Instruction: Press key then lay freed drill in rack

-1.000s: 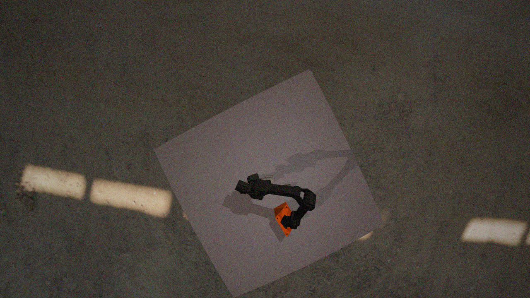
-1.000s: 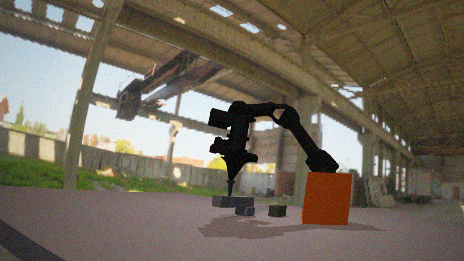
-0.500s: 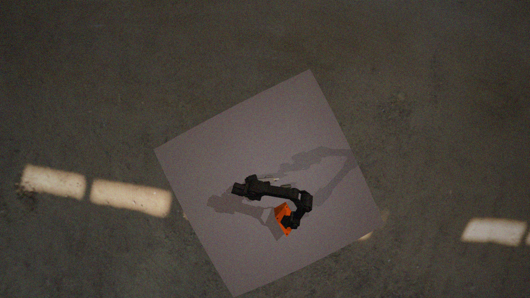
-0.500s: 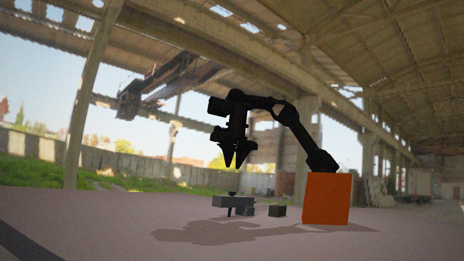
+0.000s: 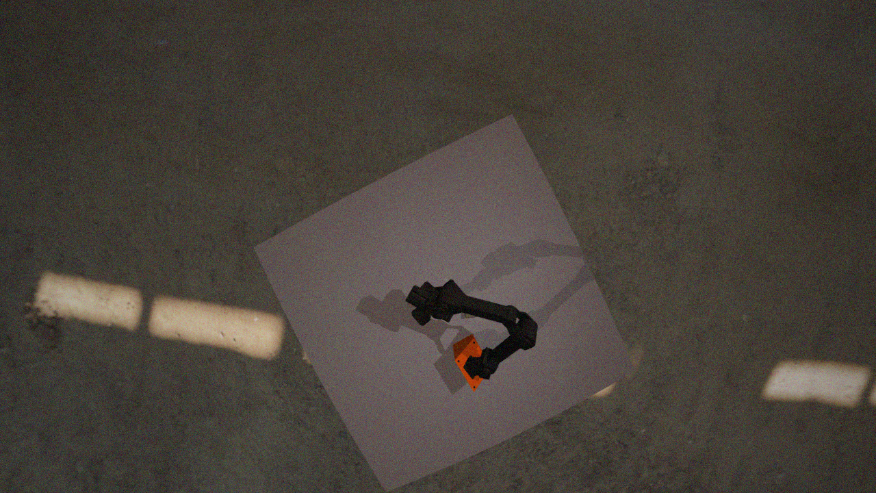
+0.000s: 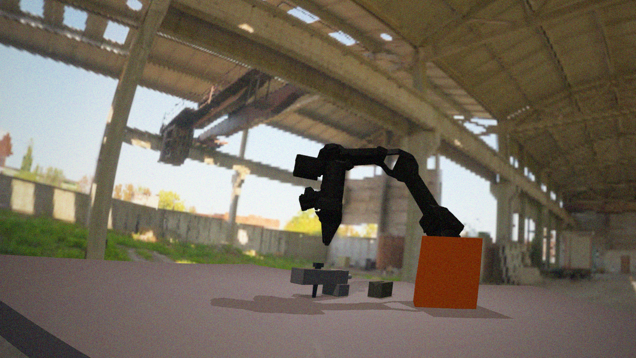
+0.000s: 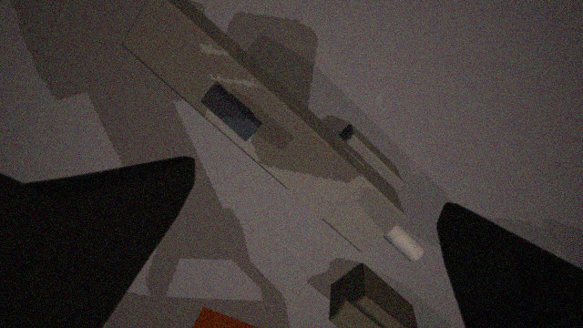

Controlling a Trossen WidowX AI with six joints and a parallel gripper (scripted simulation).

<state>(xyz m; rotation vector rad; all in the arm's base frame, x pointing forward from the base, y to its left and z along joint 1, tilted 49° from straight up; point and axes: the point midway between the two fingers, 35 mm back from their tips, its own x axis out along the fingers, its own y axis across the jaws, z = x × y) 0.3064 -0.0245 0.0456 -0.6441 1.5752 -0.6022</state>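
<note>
Fingers of the gripper (image 6: 326,242) (image 7: 316,189) spread and empty; the pale stub, seemingly the drill (image 6: 350,276) (image 7: 404,243), lies below them, toward the arm's base, its long axis slanting across the finger gap.

1. One black jointed robot arm (image 5: 490,307) (image 6: 417,189)
2. Two black, tapered gripper fingers (image 6: 330,224)
3. One orange, box-shaped pedestal (image 5: 474,386) (image 6: 448,272) (image 7: 220,321)
4. One long grey rectangular body (image 6: 306,276) (image 7: 310,157)
5. One dark blue-grey key with a block-shaped head (image 6: 318,265) (image 7: 231,111)
6. One short pale cylindrical stub (image 6: 350,276) (image 7: 404,243)
7. One dark olive, box-shaped block (image 6: 380,289) (image 7: 348,290)
8. One flat pinkish-grey square tabletop (image 5: 397,214) (image 6: 133,320) (image 7: 455,68)
</note>
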